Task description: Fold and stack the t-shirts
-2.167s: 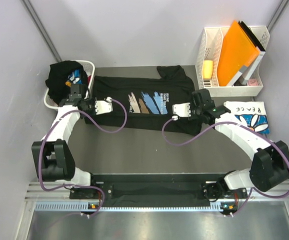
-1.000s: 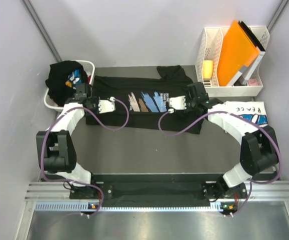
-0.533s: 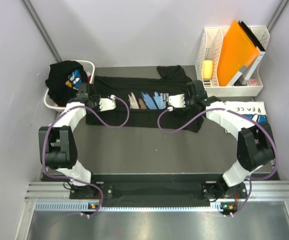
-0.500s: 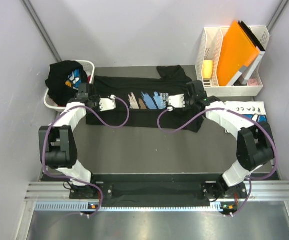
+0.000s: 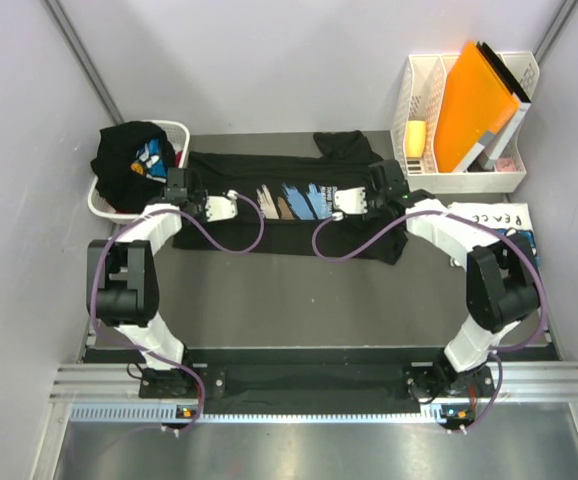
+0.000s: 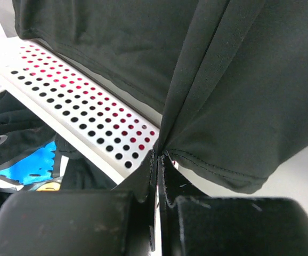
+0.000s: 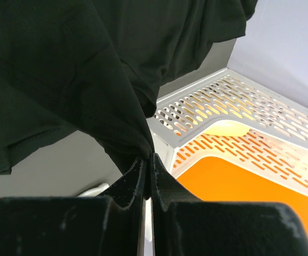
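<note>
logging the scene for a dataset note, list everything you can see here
printed black t-shirt: one, blue-white-tan strokes, spread mid-table
bunched t-shirt: one, black, in basket
laundry basket: one, white, far left
folded t-shirt: one, white, blue daisy, right side
file organiser: one, white, far right
folder: one, orange, in organiser
table: one, grey, underneath
left gripper: one, black, shut on printed black t-shirt
right gripper: one, black, shut on same shirt

I can read just one bit of writing. On the white t-shirt (image 5: pixel 519 225), at the right side of the top picture, dark letters along its upper edge look like "PEACE". The black t-shirt (image 5: pixel 289 232) in the middle has small white writing beside its painted stripes, too tiny to read.
</note>
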Controlling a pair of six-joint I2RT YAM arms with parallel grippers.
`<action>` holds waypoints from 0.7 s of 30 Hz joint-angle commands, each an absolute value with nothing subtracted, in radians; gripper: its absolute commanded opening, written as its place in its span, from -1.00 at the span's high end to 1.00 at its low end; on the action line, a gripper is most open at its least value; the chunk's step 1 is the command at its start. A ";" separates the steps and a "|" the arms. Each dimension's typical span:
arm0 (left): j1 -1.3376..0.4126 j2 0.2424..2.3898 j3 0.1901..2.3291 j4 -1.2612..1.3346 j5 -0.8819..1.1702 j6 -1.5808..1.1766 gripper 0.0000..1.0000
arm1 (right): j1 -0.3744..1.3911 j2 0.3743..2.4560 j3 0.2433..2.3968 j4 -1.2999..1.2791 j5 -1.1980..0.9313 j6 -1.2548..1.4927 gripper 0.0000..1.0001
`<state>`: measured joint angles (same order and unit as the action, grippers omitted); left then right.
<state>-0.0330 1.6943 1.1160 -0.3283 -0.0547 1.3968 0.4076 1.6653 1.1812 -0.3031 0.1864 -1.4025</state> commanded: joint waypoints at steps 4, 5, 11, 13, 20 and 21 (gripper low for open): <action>-0.038 1.730 1.121 -0.252 -0.103 1.367 1.00 | 0.394 1.697 1.238 -0.281 0.184 -1.388 1.00; -0.040 1.733 1.121 -0.249 -0.106 1.362 1.00 | 0.396 1.701 1.246 -0.281 0.183 -1.385 1.00; -0.040 1.747 1.120 -0.235 -0.127 1.361 1.00 | 0.399 1.724 1.276 -0.295 0.184 -1.371 1.00; -0.040 1.758 1.120 -0.226 -0.144 1.361 1.00 | 0.403 1.726 1.278 -0.298 0.187 -1.370 1.00; -0.046 1.796 1.126 -0.215 -0.156 1.335 1.00 | 0.410 1.720 1.267 -0.305 0.190 -1.359 1.00; -0.048 1.805 1.123 -0.213 -0.158 1.330 1.00 | 0.411 1.721 1.263 -0.304 0.190 -1.358 1.00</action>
